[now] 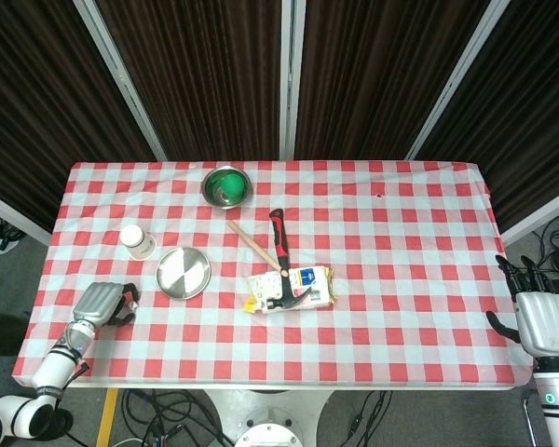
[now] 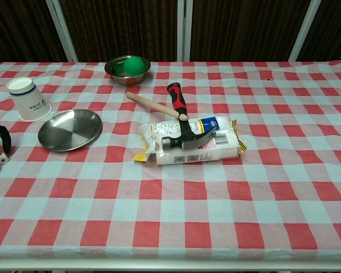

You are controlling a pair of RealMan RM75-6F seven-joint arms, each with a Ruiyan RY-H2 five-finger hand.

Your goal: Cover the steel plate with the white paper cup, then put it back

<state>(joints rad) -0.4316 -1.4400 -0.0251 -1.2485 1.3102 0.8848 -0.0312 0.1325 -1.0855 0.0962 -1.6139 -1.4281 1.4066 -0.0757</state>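
The bench (image 1: 401, 279) is covered in a red-and-white checked cloth, with a claw hammer (image 1: 279, 261) laid across a plastic packet (image 1: 293, 289) near the middle and a steel bowl (image 1: 227, 186) holding something green set at the far side. The steel plate (image 1: 184, 273) is found uncovered, the white paper cup (image 1: 137, 243) being parked mouth-down just beside it at its far-left. The left robot hand (image 1: 101, 304) is seen low at the near-left edge with fingers curled and nothing held, a small die (image 2: 0, 157) right by it, while the right robot hand (image 1: 543, 321) is kept off the bench's right edge, fingers apart and empty.
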